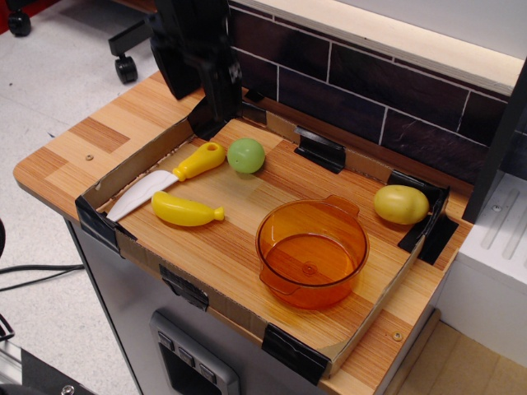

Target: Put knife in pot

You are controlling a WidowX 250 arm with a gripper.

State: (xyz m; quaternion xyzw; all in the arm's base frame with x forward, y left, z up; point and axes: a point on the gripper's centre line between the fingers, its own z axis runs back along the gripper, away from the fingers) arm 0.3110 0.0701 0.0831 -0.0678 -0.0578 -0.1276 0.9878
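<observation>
The knife (167,178) lies flat at the left of the cardboard-edged tray, its white blade pointing to the front left corner and its yellow handle toward the back. The orange translucent pot (311,251) stands upright and empty at the front right of the tray. My black gripper (201,97) hangs above the tray's back left corner, behind and above the knife handle, well left of the pot. Its jaws stand apart and hold nothing.
A yellow toy banana (187,210) lies just in front of the knife. A green ball (245,155) sits right of the knife handle. A yellow-green fruit (401,204) sits at the tray's right end. A low cardboard rim (132,160) with black corner clips edges the tray. A dark tiled wall (387,107) stands behind.
</observation>
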